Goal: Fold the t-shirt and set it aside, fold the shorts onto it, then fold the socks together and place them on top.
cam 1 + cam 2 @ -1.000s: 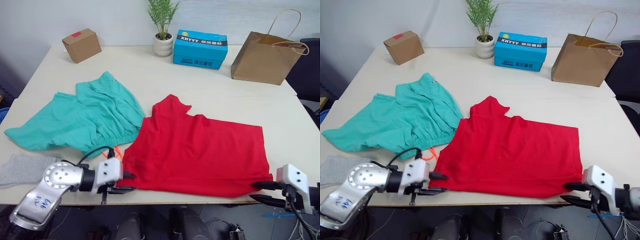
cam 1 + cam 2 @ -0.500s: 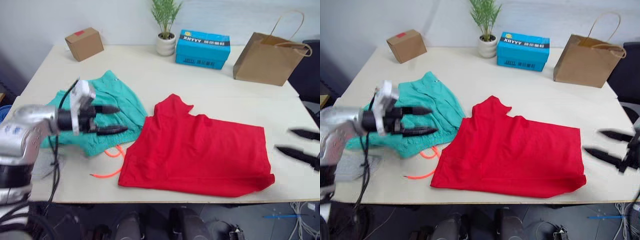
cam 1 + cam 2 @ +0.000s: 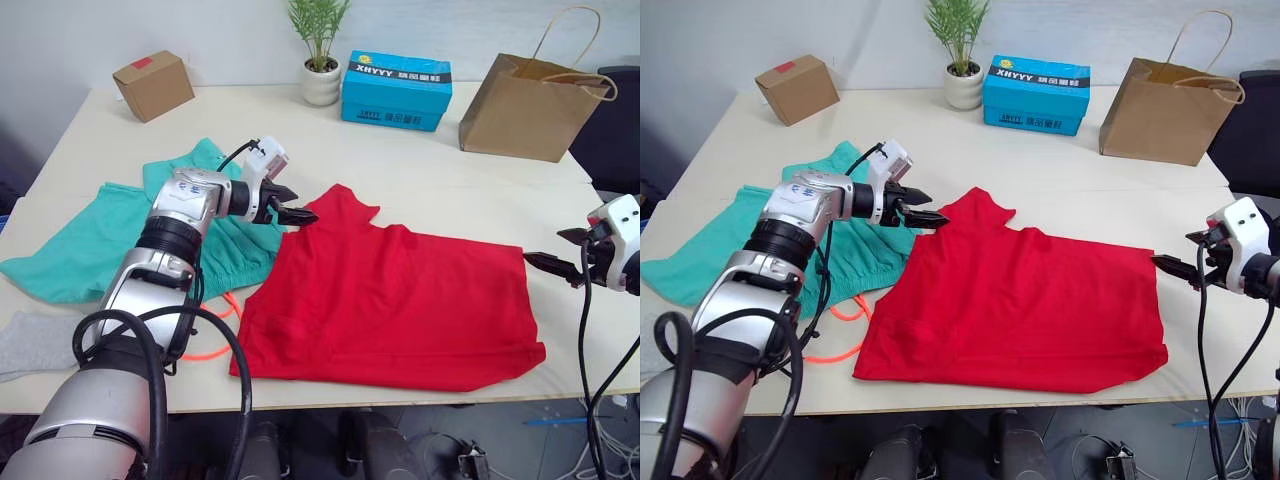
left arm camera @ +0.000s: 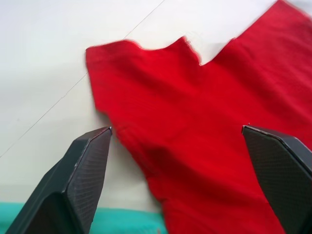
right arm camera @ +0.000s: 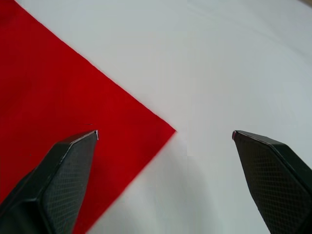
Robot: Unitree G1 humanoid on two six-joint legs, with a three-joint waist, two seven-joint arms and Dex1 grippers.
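Bright red short-sleeved cloth t-shirt (image 3: 395,305) lies spread flat on the pale surface (image 3: 420,170), roughly mid-surface w/ its far sleeve pointing twd the back. All places below are relative to it.

Teal-green cloth shorts (image 3: 90,235) w/ gathered waistband lie crumpled just beside the shirt's L edge, touching or nearly so; neon orange drawstring (image 3: 205,335) loops out on the surface btwn shorts & shirt's near-L corner. Light grey soft sock (image 3: 35,340) lies further L of the shirt, near the front edge, just past the shorts; can't tell if one sock or both.

L hand (image 3: 297,212) sits at the shirt's far-L sleeve, black fingers spread wide, tips low over the sleeve edge; L wrist view has the red sleeve btwn the two fingers (image 4: 85,170), nothing gripped. R hand (image 3: 560,252) is just off the shirt's far-R corner, fingers wide apart, empty; R wrist view shows that red corner (image 5: 73,97) btwn the fingers w/ bare surface beside it.

Behind the shirt, well apart: brown paper bag w/ handles (image 3: 530,105) back-R, blue printed carton (image 3: 397,90) & small potted green plant in white pot (image 3: 322,50) back-centre, small brown cardboard box (image 3: 153,85) back-L.
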